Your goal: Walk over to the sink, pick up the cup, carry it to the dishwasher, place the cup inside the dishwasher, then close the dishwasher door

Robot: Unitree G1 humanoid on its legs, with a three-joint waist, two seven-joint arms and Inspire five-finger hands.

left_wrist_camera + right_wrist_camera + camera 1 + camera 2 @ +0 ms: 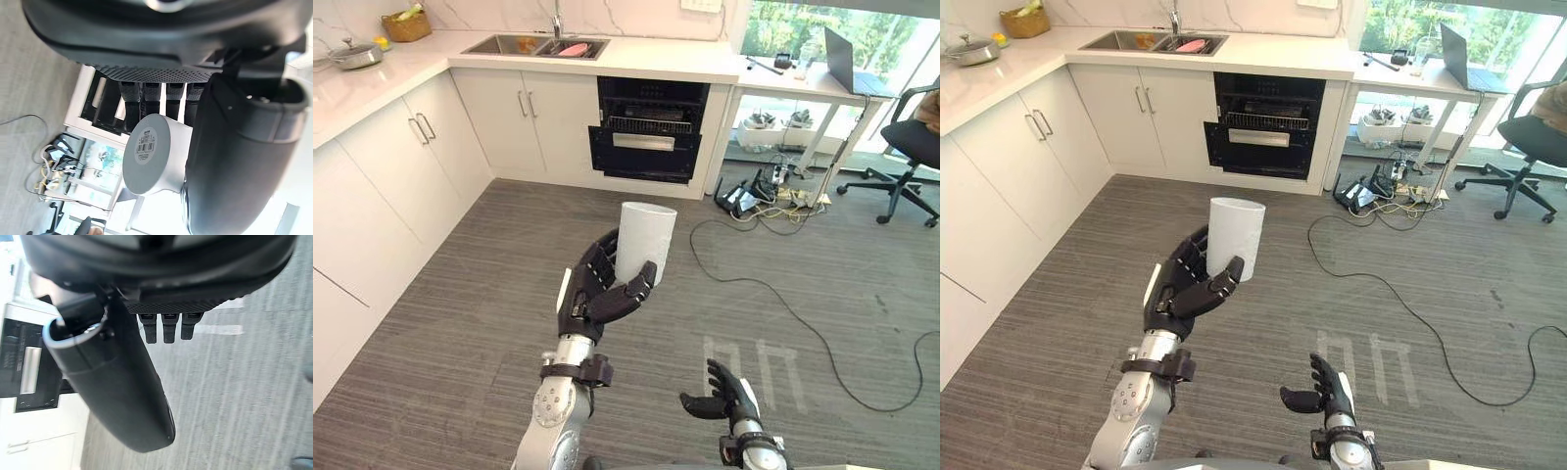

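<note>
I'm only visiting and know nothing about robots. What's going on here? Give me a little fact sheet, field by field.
left hand: curled round the cup, out over the floor
cup: white, plain, upright
right hand: low, fingers relaxed, holding nothing
dishwasher: ahead under the counter, door open, rack showing
sink: in the counter, left of the dishwasher
stage: cup in hand, not yet in the dishwasher

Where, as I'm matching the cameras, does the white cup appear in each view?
Left eye view: white cup, centre, upright in the left hand, below the dishwasher.
Right eye view: cup just left of centre, same grip.
Left wrist view: cup's labelled base between fingers and thumb.
Right wrist view: dishwasher beside the right hand thumb.
Shared landmark: the black dishwasher.
</note>
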